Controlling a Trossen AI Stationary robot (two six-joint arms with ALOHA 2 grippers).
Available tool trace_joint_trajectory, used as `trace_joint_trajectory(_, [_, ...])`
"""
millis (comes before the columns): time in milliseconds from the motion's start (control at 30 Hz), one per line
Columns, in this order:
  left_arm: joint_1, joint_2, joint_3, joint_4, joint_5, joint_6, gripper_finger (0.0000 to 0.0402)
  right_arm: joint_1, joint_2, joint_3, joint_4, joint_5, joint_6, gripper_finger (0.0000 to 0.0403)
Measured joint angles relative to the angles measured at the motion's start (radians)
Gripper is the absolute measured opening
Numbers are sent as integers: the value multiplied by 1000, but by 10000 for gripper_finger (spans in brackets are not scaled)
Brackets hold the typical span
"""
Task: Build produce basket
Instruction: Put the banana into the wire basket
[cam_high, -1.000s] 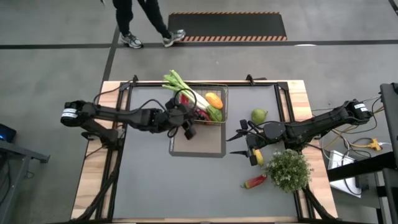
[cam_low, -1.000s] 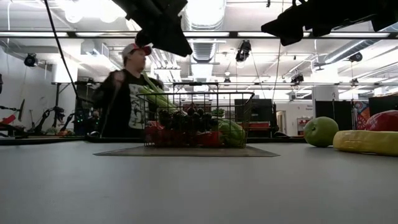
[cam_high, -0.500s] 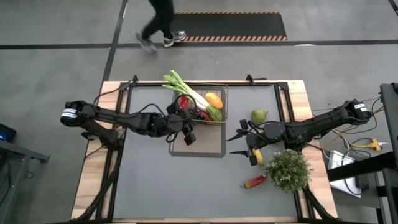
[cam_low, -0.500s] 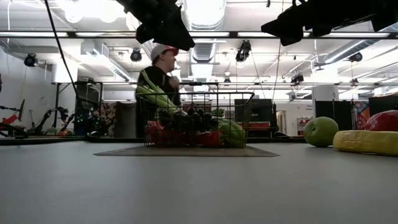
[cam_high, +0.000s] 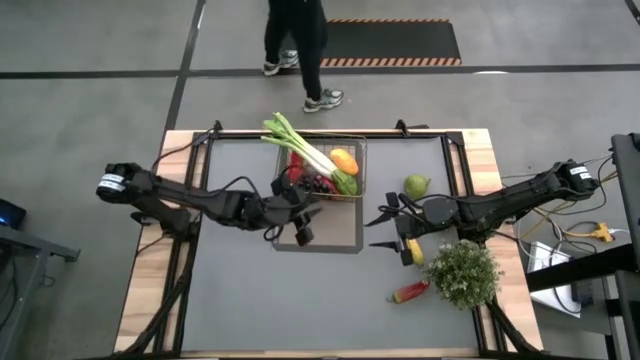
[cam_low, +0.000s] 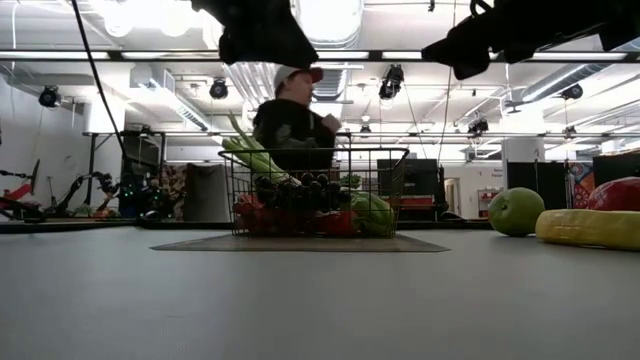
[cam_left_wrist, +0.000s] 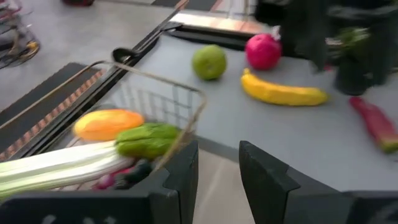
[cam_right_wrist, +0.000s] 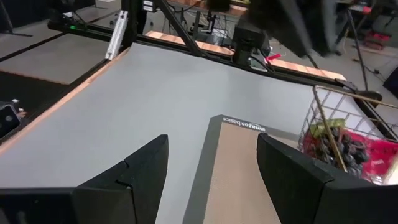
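The wire basket (cam_high: 329, 172) sits at the far end of a dark mat (cam_high: 335, 228) near the table's far edge. A leek (cam_high: 297, 146) lies in it with its green top poking over the rim, beside something orange (cam_high: 344, 160), something green (cam_high: 346, 182), grapes (cam_low: 300, 187) and red pieces. The left gripper (cam_high: 303, 226) hangs over the mat just in front of the basket, fingers (cam_left_wrist: 180, 180) slightly apart and empty. To the right, well apart, the right gripper (cam_high: 385, 229) hangs with fingers spread, holding nothing. By it lie a pear (cam_high: 416, 186), an apple (cam_left_wrist: 263, 51), a banana (cam_left_wrist: 283, 93), a red pepper (cam_high: 410, 292) and a leafy plant (cam_high: 463, 273). A person (cam_high: 295, 40) stands beyond the table.
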Motion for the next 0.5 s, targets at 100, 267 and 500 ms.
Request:
trace_joint_trajectory(100, [-33, 0, -31, 69, 1, 23, 99, 0, 0, 0, -5, 3, 5, 228])
trace_joint_trajectory(267, [-72, 0, -58, 121, 1, 25, 99, 0, 0, 0, -4, 4, 5, 228])
trace_joint_trajectory(500, [-100, 0, -70, 141, 1, 24, 99, 0, 0, 0, -4, 53, 5, 228])
